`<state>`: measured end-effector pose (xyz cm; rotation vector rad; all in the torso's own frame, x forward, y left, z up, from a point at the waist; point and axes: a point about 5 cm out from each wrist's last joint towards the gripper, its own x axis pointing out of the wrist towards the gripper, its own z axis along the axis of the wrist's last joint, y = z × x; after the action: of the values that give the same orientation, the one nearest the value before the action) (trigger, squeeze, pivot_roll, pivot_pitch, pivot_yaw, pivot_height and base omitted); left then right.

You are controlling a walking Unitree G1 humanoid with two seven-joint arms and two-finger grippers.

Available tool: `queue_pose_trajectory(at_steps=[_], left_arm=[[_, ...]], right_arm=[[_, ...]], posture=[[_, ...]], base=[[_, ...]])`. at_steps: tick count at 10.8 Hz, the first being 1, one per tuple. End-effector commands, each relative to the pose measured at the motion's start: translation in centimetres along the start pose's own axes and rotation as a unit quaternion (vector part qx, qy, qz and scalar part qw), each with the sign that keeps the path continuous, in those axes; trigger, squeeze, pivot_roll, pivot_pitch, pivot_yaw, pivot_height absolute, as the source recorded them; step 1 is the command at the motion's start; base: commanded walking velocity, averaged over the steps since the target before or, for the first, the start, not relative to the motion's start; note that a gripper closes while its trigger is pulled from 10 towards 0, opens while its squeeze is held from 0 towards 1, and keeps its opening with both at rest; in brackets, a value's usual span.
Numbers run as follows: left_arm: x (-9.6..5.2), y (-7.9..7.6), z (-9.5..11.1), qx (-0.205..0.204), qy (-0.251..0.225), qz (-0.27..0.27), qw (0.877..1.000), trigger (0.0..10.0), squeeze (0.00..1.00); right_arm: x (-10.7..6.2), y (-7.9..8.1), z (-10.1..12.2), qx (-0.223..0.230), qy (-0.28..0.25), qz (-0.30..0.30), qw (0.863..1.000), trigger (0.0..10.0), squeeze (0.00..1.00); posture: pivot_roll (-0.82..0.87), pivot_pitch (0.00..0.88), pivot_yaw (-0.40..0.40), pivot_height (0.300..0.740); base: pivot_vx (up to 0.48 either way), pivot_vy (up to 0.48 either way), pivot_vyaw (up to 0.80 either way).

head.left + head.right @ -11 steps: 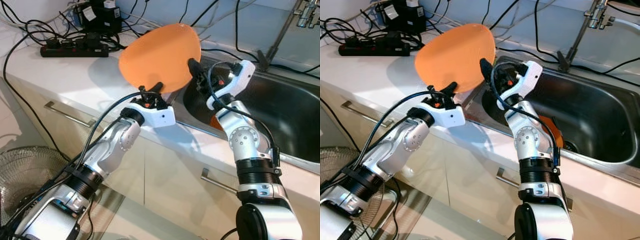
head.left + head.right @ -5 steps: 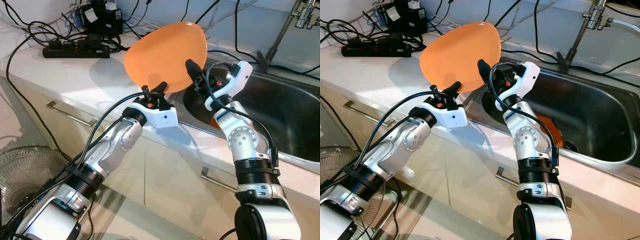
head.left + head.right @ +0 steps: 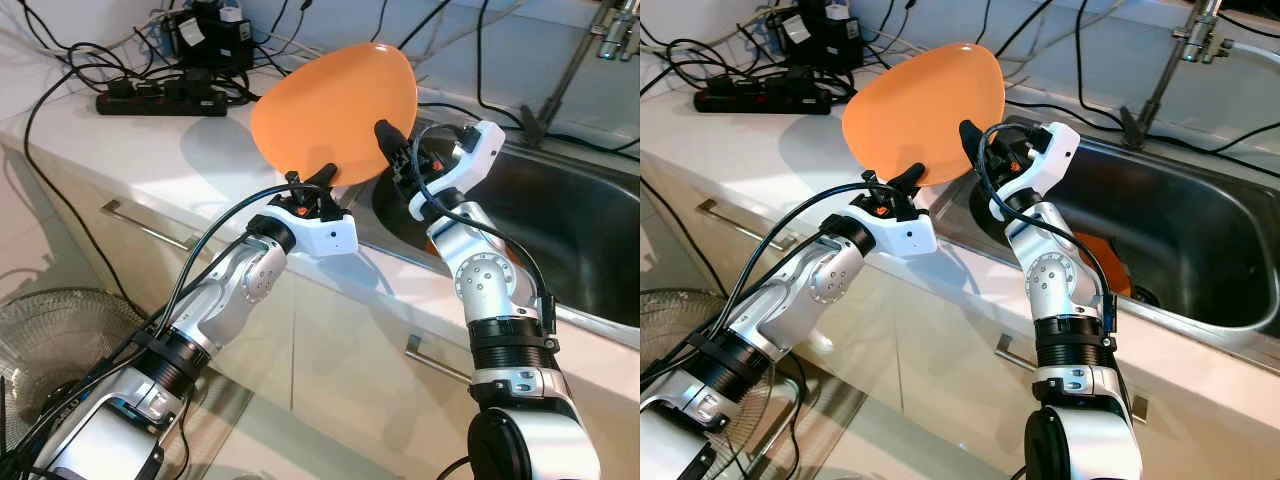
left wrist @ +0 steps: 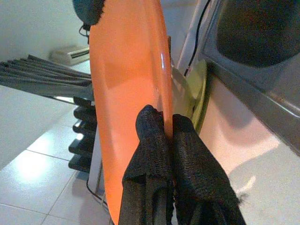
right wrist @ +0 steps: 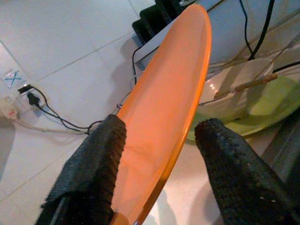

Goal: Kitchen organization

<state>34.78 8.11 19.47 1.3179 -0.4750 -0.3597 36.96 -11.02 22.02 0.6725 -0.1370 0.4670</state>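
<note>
Orange plate (image 3: 335, 112) held on edge above the worktop (image 3: 150, 140) just left of the sink (image 3: 560, 215), left pincer (image 4: 161, 126) clamped on its rim, right pincer (image 5: 159, 140) open astride it, probably handing over.

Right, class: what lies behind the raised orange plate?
Behind the orange plate, the right wrist view shows a white bowl resting on a green plate. The orange plate covers part of both dishes.

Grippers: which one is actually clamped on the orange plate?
The left gripper: its fingers are pinched shut on the orange plate's lower rim. The right gripper straddles the plate's edge with its fingers spread open.
</note>
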Motion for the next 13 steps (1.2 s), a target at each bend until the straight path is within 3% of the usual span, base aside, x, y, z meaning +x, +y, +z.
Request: queue_pose_trajectory(at_steps=[1,13], left_arm=[[0.37,1.32,0.38,0.005,-0.013,0.027,1.0,10.0,0.0],[0.33,1.44,0.36,0.029,-0.021,0.03,0.999,10.0,0.0]], right_arm=[[-0.11,0.13,0.2,0.009,-0.004,0.006,1.0,0.0,0.0],[-0.15,0.9,-0.71,0.037,0.017,0.026,0.999,0.0,0.0]], posture=[[0.22,0.01,-0.047,0.725],[0.22,0.021,-0.051,0.725]], base=[[0.0,0.0,0.0],[0.0,0.0,0.0]])
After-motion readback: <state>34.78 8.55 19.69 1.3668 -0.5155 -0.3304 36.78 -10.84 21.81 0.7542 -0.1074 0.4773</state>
